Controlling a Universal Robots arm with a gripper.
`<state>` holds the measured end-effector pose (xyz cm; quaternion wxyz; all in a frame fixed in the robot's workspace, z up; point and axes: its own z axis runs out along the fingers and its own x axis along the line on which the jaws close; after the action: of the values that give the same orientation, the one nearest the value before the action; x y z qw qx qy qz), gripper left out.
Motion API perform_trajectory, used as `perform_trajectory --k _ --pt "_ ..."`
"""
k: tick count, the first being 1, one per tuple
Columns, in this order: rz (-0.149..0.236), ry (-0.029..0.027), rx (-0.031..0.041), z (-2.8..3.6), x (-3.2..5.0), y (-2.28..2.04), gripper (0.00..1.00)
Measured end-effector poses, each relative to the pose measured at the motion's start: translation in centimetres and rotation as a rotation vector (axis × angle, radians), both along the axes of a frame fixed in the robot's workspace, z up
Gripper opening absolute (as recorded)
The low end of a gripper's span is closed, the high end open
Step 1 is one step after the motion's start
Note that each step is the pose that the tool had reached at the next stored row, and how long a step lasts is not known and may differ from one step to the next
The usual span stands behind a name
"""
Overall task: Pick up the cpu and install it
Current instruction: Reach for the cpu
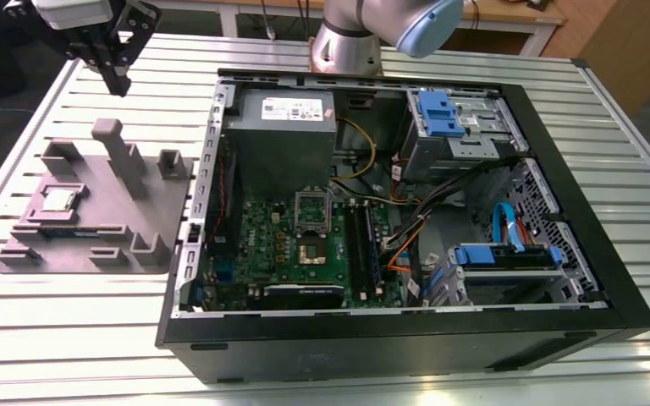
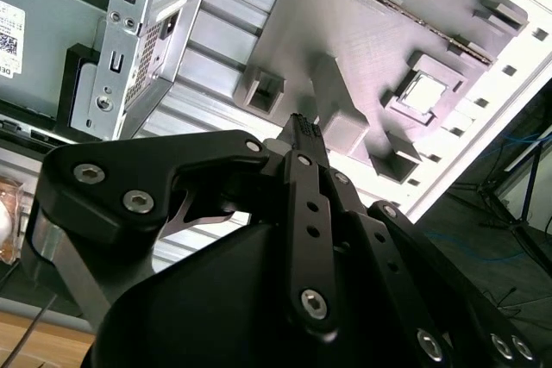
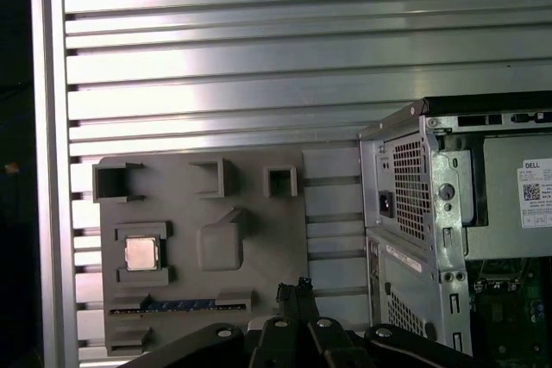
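Note:
The cpu (image 1: pixel 57 200) is a small silvery square lying flat in a recess of the grey moulded tray (image 1: pixel 99 245) at the exterior view's left. In both wrist views the cpu (image 3: pixel 142 253) (image 2: pixel 423 92) rests untouched in its pocket on the tray (image 3: pixel 276 247) (image 2: pixel 379 32). My gripper (image 1: pixel 116 85) hangs high over the slatted table, beyond the tray's far edge and well clear of the cpu. Its black fingers (image 3: pixel 296 292) (image 2: pixel 301 127) are pressed together, shut on nothing. The motherboard's socket (image 1: pixel 311 249) lies inside the open computer case (image 1: pixel 596 279).
A tall grey post sticks up from the tray. A blue-edged strip (image 3: pixel 181 305) sits in a tray slot. The case's metal wall (image 1: pixel 217 152) runs beside the tray. A grey labelled box (image 1: pixel 283 127), cables (image 1: pixel 415 228) and drive cages (image 1: pixel 460 127) crowd the case.

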<state>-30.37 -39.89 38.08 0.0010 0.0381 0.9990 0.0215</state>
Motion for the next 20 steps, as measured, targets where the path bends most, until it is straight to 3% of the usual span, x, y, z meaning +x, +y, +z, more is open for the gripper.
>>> perform_trajectory --k 8,20 --pt "0.0 0.0 0.0 0.0 -0.16 0.0 0.1" --pt "0.0 0.0001 -0.0001 0.0 -1.33 0.0 0.1"
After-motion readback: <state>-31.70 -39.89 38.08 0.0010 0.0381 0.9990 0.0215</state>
